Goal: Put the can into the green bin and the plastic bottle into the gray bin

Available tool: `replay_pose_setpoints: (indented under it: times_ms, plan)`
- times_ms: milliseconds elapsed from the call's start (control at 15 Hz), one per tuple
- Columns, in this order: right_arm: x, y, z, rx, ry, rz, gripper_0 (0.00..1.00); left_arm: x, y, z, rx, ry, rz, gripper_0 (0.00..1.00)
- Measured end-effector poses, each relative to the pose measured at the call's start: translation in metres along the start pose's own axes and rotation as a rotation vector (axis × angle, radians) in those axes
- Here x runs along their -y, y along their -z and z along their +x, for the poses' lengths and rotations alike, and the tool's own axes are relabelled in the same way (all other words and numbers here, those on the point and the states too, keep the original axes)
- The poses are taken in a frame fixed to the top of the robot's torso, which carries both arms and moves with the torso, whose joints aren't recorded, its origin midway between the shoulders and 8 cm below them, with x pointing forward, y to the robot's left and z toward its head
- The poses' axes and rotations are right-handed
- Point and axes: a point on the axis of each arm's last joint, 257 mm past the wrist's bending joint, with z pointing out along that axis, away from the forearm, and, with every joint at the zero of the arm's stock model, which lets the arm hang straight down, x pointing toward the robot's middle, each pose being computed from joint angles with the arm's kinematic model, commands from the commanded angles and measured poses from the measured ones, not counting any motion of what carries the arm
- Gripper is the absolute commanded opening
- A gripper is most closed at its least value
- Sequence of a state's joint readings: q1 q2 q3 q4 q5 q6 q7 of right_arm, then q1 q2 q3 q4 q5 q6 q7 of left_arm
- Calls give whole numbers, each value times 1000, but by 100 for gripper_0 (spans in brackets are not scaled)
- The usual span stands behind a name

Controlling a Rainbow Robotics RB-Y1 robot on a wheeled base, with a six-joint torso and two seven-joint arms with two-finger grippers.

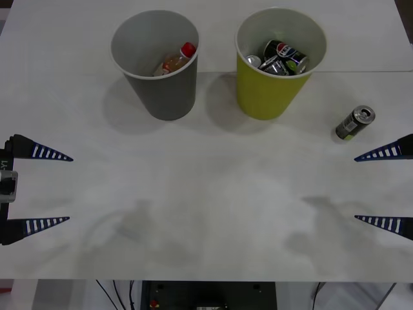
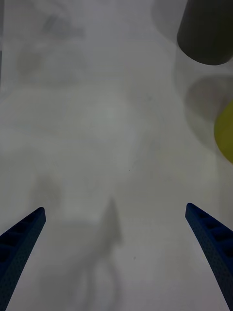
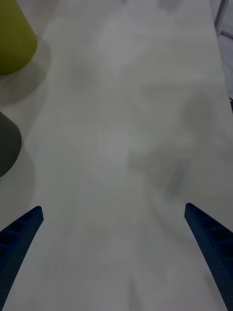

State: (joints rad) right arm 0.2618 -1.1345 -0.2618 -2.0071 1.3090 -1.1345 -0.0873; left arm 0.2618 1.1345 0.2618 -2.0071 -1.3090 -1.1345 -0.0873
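The can (image 1: 355,123), dark with a yellow-green base and silver top, stands on the white table to the right of the green bin (image 1: 264,97). The plastic bottle (image 1: 175,61), red-capped, lies inside the gray bin (image 1: 164,97) at the back left. My right gripper (image 1: 355,188) hangs open at the right edge, a little nearer me than the can and apart from it. At the left edge my left gripper (image 1: 71,189) is open too, with nothing between its fingers. The right wrist view has the right gripper (image 2: 115,209) over bare table, the gray bin (image 2: 206,31) and the green bin (image 2: 225,131) beyond.
Several other cans, one dark with a round red-white-blue logo (image 1: 284,51), lie in the green bin. The left wrist view shows the left gripper (image 3: 114,209), the green bin (image 3: 14,39), the gray bin (image 3: 7,146) and the table's near edge.
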Motion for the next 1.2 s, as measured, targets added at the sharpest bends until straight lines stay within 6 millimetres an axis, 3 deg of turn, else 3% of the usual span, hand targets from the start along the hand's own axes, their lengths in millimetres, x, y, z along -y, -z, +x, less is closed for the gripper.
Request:
replay_pose_setpoints:
  times_ms: [667, 933, 1200]
  plan:
    - [6, -2, -9, -4, 13, 54, 100, 0, 0, 0, 0, 0, 0, 100]
    - [5, -6, -10, 4, -121, 161, 100, 0, 0, 0, 0, 0, 0, 100]
    - [5, -4, 4, 2, -306, 279, 100, 0, 0, 0, 0, 0, 0, 100]
